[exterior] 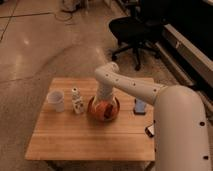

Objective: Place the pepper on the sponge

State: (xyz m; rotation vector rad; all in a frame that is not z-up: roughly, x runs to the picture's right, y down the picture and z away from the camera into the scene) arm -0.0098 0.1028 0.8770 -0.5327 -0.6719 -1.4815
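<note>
The gripper is down inside the orange bowl — open, and the pepper cannot be made out. A wooden table stands on shiny concrete floor, with one black office chair behind it. On the table: one white cup, one small bottle, one bowl, and one blue sponge — just right of the bowl
</note>
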